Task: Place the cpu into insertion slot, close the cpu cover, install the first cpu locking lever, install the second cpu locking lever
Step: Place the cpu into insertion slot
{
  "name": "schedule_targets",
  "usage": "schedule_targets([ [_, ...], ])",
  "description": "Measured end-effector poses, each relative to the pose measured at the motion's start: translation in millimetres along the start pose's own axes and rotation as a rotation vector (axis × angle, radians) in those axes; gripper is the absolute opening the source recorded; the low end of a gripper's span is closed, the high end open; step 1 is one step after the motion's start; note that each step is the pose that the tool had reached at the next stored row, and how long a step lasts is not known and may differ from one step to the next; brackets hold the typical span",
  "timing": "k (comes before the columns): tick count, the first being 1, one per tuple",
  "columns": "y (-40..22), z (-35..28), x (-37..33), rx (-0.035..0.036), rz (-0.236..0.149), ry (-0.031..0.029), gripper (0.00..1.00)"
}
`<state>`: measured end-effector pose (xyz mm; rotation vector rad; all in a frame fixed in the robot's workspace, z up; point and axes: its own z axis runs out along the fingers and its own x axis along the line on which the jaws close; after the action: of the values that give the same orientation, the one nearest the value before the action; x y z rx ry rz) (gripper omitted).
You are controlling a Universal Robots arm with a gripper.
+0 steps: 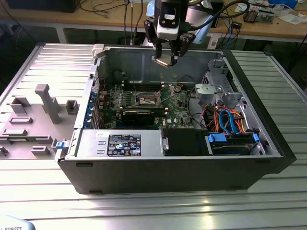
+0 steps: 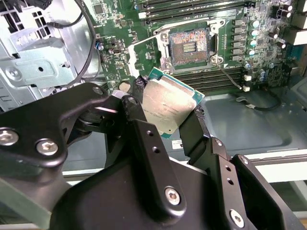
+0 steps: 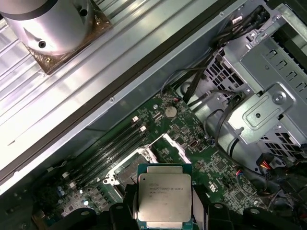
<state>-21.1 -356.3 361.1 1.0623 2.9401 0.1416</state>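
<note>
Silvery cpu (image 2: 168, 108) sits clamped, tilted, in the gripper (image 1: 165, 60), well above the open slot (image 1: 146, 99) at its seven o'clock in the exterior view. A skewed landing could bend pins.

Arm (image 1: 169, 19) high, jaws about half open

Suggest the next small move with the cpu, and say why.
Probably ease the cpu down toward the slot, keeping it level. The gripper clamps it by two edges, high above the board, near the case's rim in the exterior view. The slot lies uncovered with its contacts bare, and the second wrist view shows it apart from the cpu.
</note>
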Motion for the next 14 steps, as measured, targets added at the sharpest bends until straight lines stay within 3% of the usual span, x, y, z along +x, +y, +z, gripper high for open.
schedule_targets([
  [14,0.0,0.1,0.0,-0.0017,0.089,-0.0079,0.54],
])
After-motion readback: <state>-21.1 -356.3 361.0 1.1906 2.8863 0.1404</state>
